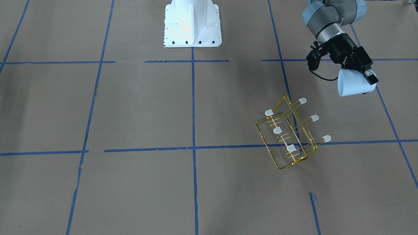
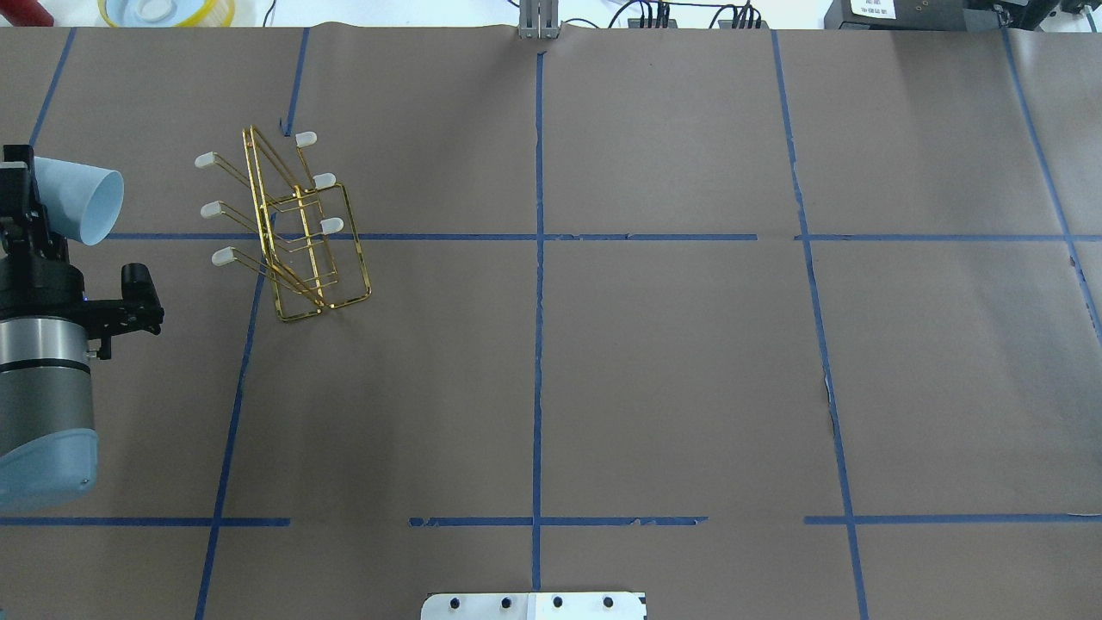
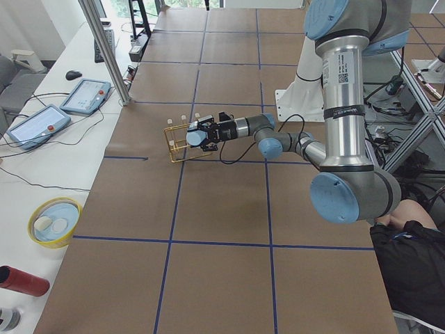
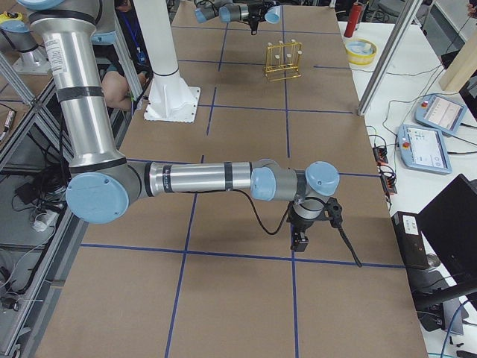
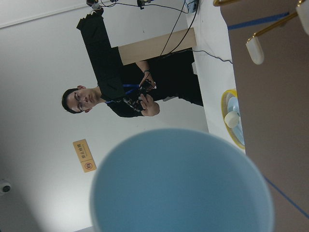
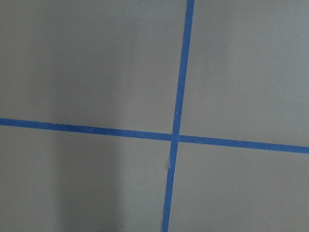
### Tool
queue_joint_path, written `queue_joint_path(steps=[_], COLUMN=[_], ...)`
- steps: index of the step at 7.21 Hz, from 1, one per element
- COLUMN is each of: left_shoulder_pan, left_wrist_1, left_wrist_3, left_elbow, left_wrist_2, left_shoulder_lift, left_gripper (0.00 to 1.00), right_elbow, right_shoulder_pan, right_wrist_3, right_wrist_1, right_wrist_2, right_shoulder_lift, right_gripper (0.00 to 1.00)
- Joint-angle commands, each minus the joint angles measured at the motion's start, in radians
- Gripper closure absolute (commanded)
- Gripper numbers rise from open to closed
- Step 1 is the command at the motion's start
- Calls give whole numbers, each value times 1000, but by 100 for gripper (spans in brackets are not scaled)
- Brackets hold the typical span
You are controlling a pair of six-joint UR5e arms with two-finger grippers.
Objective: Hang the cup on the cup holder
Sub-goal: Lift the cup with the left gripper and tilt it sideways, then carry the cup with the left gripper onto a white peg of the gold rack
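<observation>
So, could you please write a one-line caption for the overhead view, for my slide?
Left gripper holds the pale blue cup sideways, mouth toward the gold cup holder, all prongs bare.

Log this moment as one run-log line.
left end effector: shut on pale blue plastic cup, airborne | gold wire rack: prongs empty | hang: pending

Gripped the cup [image 1: 351,86] sideways in the raised left pincer [image 1: 361,78], right arm [image 4: 194,179] outstretched, right pincer [image 4: 300,240] aimed downward.
</observation>
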Motion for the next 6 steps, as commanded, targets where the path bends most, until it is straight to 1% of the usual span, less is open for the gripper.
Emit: queue_joint_path(steps=[1,3,4,6], left_shoulder_pan=[23,43,70,78], left_wrist_1=[60,85,87,81], left_wrist_3=[204,454,511,510], left_elbow=[-34,-30,-22,42], left_wrist_2=[108,202,225,254], left_shoulder_lift=[-15,-44,-46,-85], left_gripper=[96,96,94,95], right_elbow=[0,0,0,0], right_shoulder_pan=[-1,0,-1,0], right_wrist_3=[0,0,0,2], right_wrist_1=[0,0,0,0], right_wrist_2=[0,0,0,0], right_shoulder_lift=[0,0,0,0], right_gripper=[0,0,0,0])
